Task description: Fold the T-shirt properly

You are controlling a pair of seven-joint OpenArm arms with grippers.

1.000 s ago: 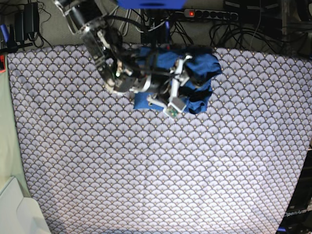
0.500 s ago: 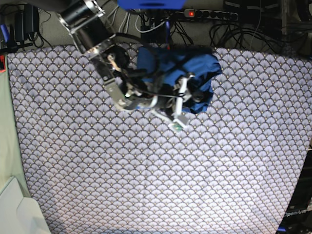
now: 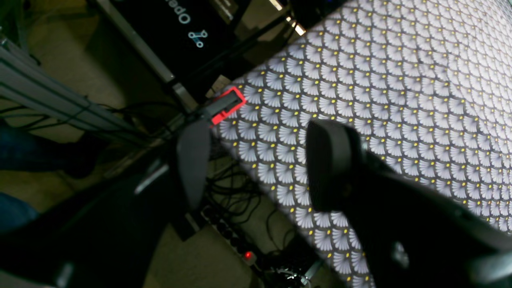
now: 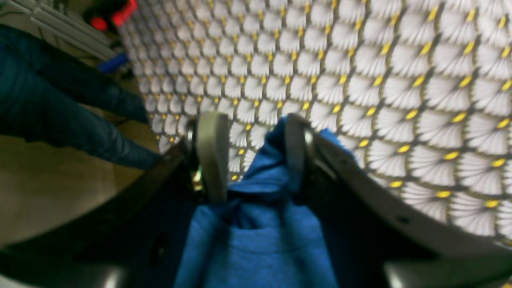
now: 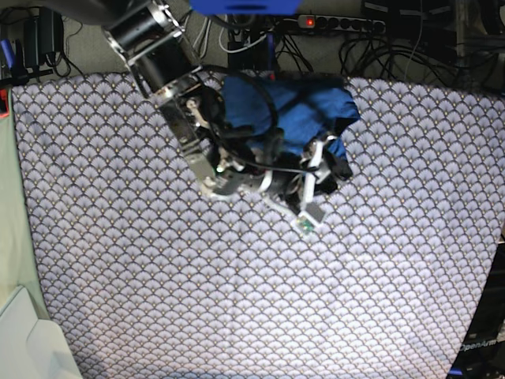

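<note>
The blue T-shirt [image 5: 292,110] lies bunched at the far middle of the scallop-patterned tablecloth [image 5: 237,300]. My right arm reaches in from the far left. My right gripper [image 5: 325,162] is at the shirt's near right edge. In the right wrist view the right gripper [image 4: 254,128] is part open over a fold of the blue T-shirt [image 4: 260,224], above the cloth. My left gripper [image 3: 260,136] is open and empty, hanging over a table corner [image 3: 256,100]. It does not show in the base view.
A power strip [image 5: 339,22] and cables lie beyond the far table edge. A red clamp [image 3: 226,106] sits at the table corner. A person's blue-jeaned leg [image 4: 60,92] is beside the table. A pale box [image 5: 24,339] is at the near left.
My right gripper has moved toward the near right. The shirt's near left part is now hidden under my right arm.
</note>
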